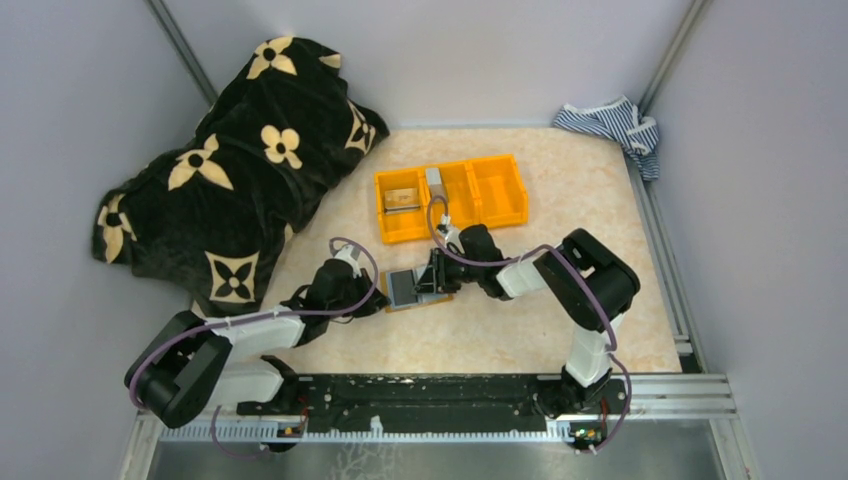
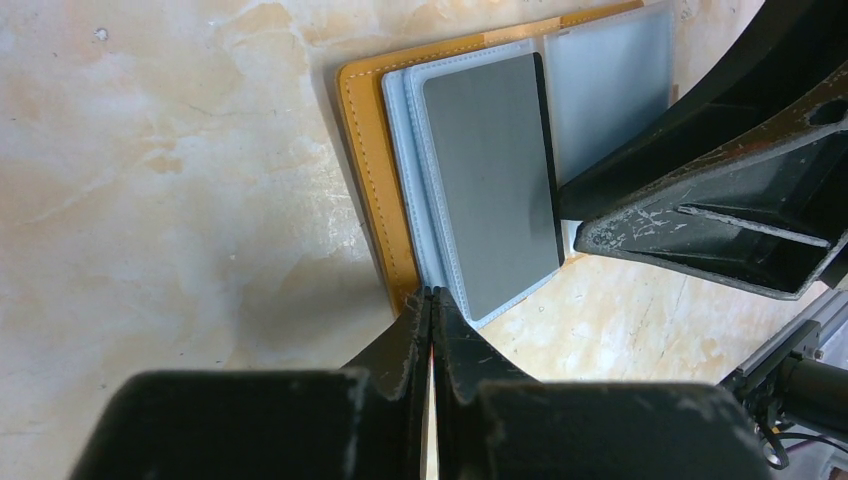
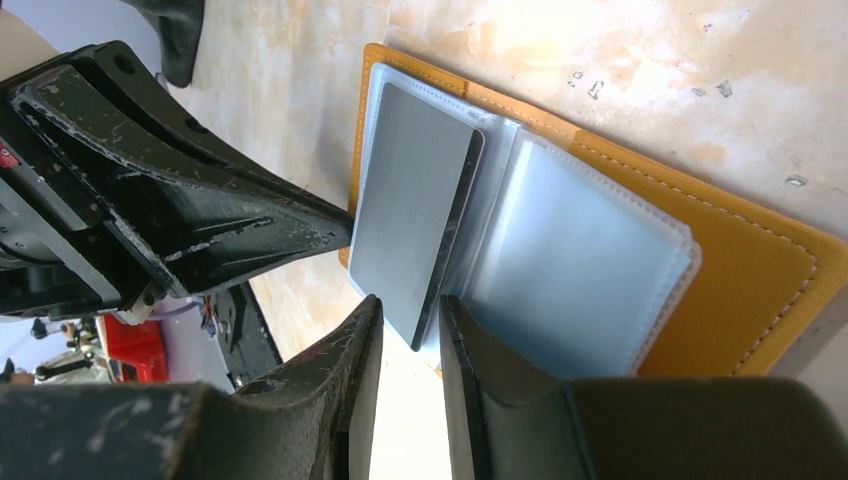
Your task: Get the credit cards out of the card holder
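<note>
The card holder [image 1: 428, 298] lies open and flat on the table, orange-tan outside [image 2: 372, 160] with grey-blue clear sleeves [image 3: 575, 270]. A dark grey credit card [image 2: 490, 180] sits in the sleeve page on the left half; its near long edge looks slightly raised [image 3: 415, 220]. My left gripper [image 2: 432, 295] is shut, its tips resting on the holder's near edge beside the sleeves. My right gripper [image 3: 410, 300] stands narrowly open, its fingers on either side of the card's near corner, with a gap showing on the left finger's side. In the top view the two grippers [image 1: 378, 296] [image 1: 436, 280] are apart, the left at the holder's left edge and the right over its right half.
An orange three-compartment bin [image 1: 497, 190] stands just behind the holder, with a flat tan item in its left cell. A black blanket with cream flowers [image 1: 240, 170] is heaped at the back left. A striped cloth [image 1: 612, 125] lies at the back right corner.
</note>
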You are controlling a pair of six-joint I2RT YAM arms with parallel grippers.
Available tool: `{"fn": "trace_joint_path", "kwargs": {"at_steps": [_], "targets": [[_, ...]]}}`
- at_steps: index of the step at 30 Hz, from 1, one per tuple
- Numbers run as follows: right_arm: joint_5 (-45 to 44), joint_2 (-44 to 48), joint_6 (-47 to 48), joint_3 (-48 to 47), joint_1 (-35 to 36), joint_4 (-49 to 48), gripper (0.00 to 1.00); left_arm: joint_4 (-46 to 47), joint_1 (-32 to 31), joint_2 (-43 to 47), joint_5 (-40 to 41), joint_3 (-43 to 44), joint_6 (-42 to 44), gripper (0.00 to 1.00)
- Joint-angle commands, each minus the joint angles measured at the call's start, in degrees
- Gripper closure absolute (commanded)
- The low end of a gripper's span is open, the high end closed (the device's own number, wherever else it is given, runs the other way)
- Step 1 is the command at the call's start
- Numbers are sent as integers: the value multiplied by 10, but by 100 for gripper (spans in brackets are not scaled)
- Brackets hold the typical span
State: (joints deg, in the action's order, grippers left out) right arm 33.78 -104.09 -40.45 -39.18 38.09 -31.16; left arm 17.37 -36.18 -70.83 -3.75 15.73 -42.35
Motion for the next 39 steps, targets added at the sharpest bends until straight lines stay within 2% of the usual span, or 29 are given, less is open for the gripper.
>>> {"fn": "trace_joint_path", "kwargs": {"at_steps": [1,17,39], "targets": [[-9,16,25,-15,-6,7,71,-31,2,-15,3,-3,14,95],[62,-20,-63,-15,-6,-133,71,-35,3,-29,-4,8,17,95],[71,-32,-44,-25,3,-107,71,-35,3,-45,-9,16,24,95]]}}
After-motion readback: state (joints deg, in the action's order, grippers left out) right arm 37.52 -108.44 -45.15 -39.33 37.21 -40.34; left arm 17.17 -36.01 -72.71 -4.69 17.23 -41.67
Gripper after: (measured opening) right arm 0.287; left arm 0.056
